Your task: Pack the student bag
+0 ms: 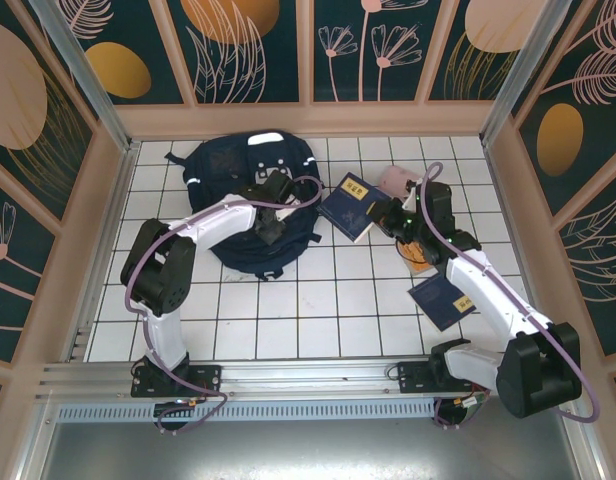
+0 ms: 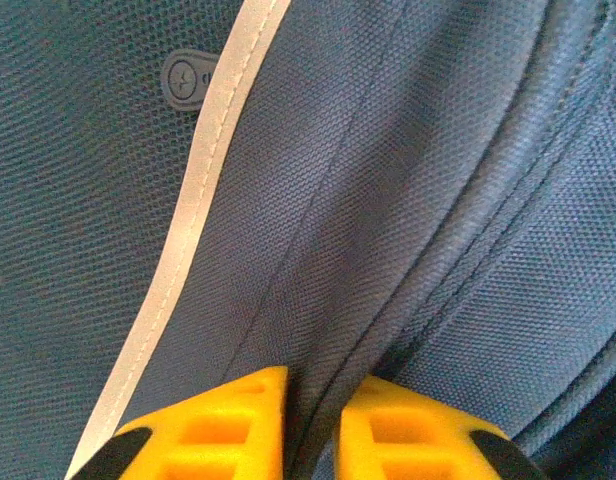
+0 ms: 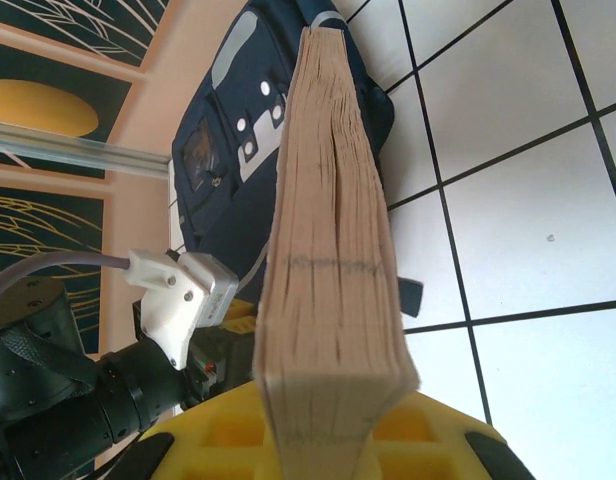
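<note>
The student bag [image 1: 238,180], dark navy with thin white stripes, lies flat on the tiles at the back left. My left gripper [image 1: 273,218] rests on its right half. In the left wrist view the yellow fingers [image 2: 228,420] pinch a raised fold of the bag's fabric [image 2: 438,200] beside a white stripe [image 2: 203,200]. My right gripper [image 1: 390,216] is shut on a thick navy-covered book [image 1: 352,207], held just right of the bag. The right wrist view looks along the book's page edge [image 3: 328,230] standing between the yellow fingers [image 3: 218,430], with the bag [image 3: 213,140] beyond it.
A second navy book [image 1: 440,300] lies on the tiles at the right front. A pink pencil case [image 1: 396,180] sits behind the right gripper, and an orange-edged object [image 1: 420,264] lies under the right arm. Patterned walls enclose the tiled floor [image 1: 328,300] on three sides.
</note>
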Controlling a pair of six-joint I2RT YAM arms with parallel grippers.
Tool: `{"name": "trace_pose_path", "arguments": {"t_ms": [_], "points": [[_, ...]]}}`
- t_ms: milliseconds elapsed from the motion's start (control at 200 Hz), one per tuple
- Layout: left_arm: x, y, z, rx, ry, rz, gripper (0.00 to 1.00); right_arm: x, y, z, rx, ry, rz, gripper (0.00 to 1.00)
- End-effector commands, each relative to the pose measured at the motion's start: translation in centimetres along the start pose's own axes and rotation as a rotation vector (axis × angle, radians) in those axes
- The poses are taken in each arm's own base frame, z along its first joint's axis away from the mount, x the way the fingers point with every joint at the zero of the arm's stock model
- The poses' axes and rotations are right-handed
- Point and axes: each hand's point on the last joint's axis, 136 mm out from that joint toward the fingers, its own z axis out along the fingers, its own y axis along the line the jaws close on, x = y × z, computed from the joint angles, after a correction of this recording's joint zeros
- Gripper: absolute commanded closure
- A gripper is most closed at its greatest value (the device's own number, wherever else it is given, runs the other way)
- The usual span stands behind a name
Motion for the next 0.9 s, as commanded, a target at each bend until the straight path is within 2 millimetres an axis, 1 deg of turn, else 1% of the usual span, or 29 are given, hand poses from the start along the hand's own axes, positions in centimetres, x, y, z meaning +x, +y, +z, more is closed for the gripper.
{"name": "trace_pose_path", "arguments": {"t_ms": [0, 90, 130, 150, 155, 165, 230, 335, 410, 490, 571, 621, 701, 796, 846, 896], "points": [[-3.1, 3.0, -3.7, -0.090, -0.136, -0.058, 0.89, -0.7, 1.8, -0.7, -0.060, -0.055, -0.019, 0.95], [-4.2, 3.7, -6.1, -0.100, -0.222, -0.089, 0.95, -0.4, 1.5, -0.7, -0.053, -0.052, -0.016, 0.95], [-4.7, 4.0, -7.5, -0.098, -0.268, -0.104, 0.97, -0.1, 1.4, -0.7, -0.052, -0.048, -0.015, 0.95], [-4.8, 3.9, -7.6, -0.092, -0.277, -0.105, 0.99, 0.0, 1.4, -0.8, -0.052, -0.047, -0.014, 0.95], [-5.0, 4.1, -8.2, -0.094, -0.294, -0.108, 0.99, 0.1, 1.4, -0.8, -0.054, -0.045, -0.016, 0.95], [-5.1, 4.2, -8.9, -0.092, -0.314, -0.112, 1.00, 0.1, 1.4, -0.8, -0.054, -0.046, -0.015, 0.95], [-5.9, 4.6, -11.1, -0.095, -0.405, -0.137, 1.00, 0.4, 1.2, -1.0, -0.050, -0.042, -0.011, 0.95], [-7.1, 5.8, -15.1, -0.112, -0.561, -0.216, 1.00, 1.2, 1.0, -1.3, -0.050, -0.032, -0.006, 0.95], [-7.9, 6.3, -17.7, -0.095, -0.660, -0.270, 1.00, 1.9, 1.5, -1.5, -0.085, -0.010, -0.013, 0.95], [-8.6, 6.9, -19.9, -0.082, -0.745, -0.338, 1.00, 2.8, 2.2, -1.7, -0.120, 0.019, -0.013, 0.95], [-9.3, 7.3, -21.3, -0.065, -0.801, -0.389, 1.00, 3.5, 3.2, -1.8, -0.167, 0.052, -0.014, 0.95], [-9.5, 7.4, -21.7, -0.058, -0.819, -0.411, 1.00, 4.2, 4.3, -1.9, -0.220, 0.075, -0.017, 0.95], [-10.0, 7.6, -22.0, -0.039, -0.838, -0.445, 1.00, 4.8, 5.4, -1.7, -0.267, 0.093, -0.004, 0.95], [-10.5, 7.2, -22.3, -0.002, -0.859, -0.461, 1.00, 5.6, 6.6, -0.6, -0.292, 0.114, 0.002, 0.95], [-10.8, 7.0, -22.4, 0.016, -0.866, -0.462, 1.00, 5.8, 7.6, 0.3, -0.306, 0.118, 0.003, 0.95], [-11.0, 6.9, -22.5, 0.029, -0.870, -0.468, 1.00, 5.7, 8.0, 1.3, -0.305, 0.111, 0.018, 0.95]]}}
